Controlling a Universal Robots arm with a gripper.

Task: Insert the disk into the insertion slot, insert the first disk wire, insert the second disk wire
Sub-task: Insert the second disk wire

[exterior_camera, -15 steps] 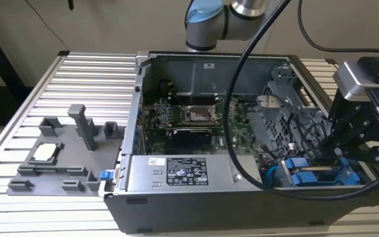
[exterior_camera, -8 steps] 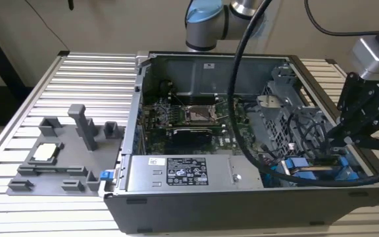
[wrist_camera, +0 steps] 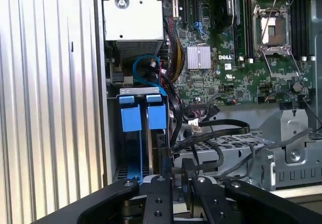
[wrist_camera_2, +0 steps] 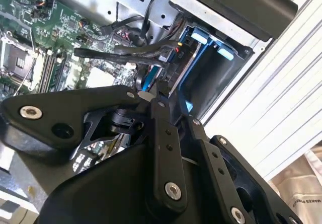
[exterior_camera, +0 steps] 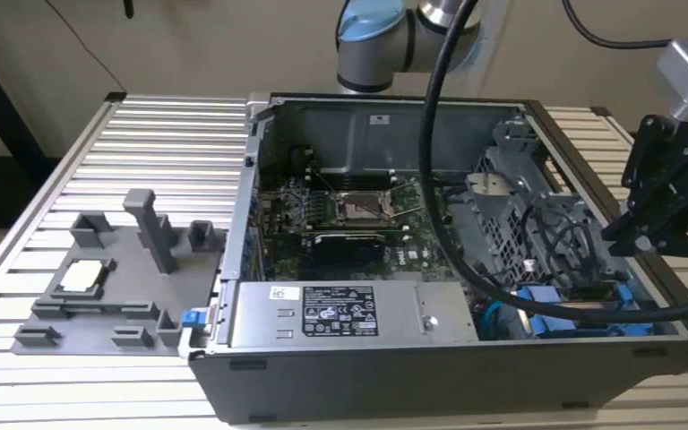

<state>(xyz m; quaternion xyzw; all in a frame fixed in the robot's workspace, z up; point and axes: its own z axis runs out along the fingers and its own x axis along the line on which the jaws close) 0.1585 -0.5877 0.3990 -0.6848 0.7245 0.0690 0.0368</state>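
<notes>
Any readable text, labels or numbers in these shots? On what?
Power supply sticker: print too small to read.
Small label on the case back wall: too small to read.
Motherboard: white brand mark, left unquoted, and tiny codes that are too small to read.
Nothing else legible.

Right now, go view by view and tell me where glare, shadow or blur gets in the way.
Exterior view: even light; the case front wall is dark, and the gripper is a black shape with little detail. Second wrist view: the ribbed table glares pale at one side, and the gripper linkage blocks much of the disk. First wrist view: the table is washed out, the blue carrier sharp.
</notes>
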